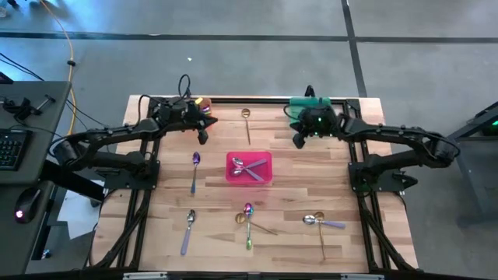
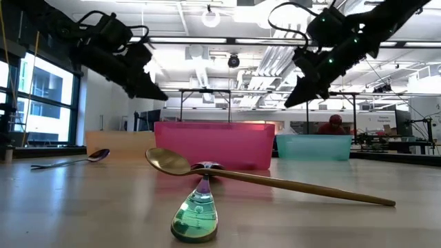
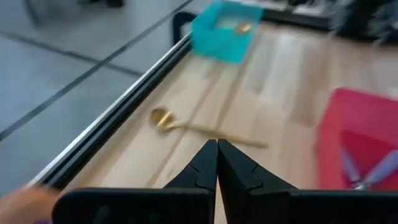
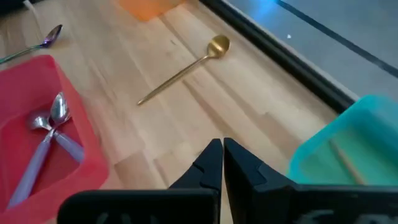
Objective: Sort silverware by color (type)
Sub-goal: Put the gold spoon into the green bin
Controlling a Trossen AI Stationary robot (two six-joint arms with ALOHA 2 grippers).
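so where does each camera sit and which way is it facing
High: above the table, looking straight down; both arms show, left end effector and right end effector shut and empty.
Low: at tabletop height, looking level across at the pink bin; both arms hang in from above.
Left wrist: looks past its shut fingers at a gold spoon.
Right wrist: past its shut fingers, same spoon.
Shared: both wrist views show the gold spoon and pink bin.

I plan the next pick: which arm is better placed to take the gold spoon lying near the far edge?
Probably either; it lies about midway. The left claw and the right claw, both shut and empty, flank the gold spoon.
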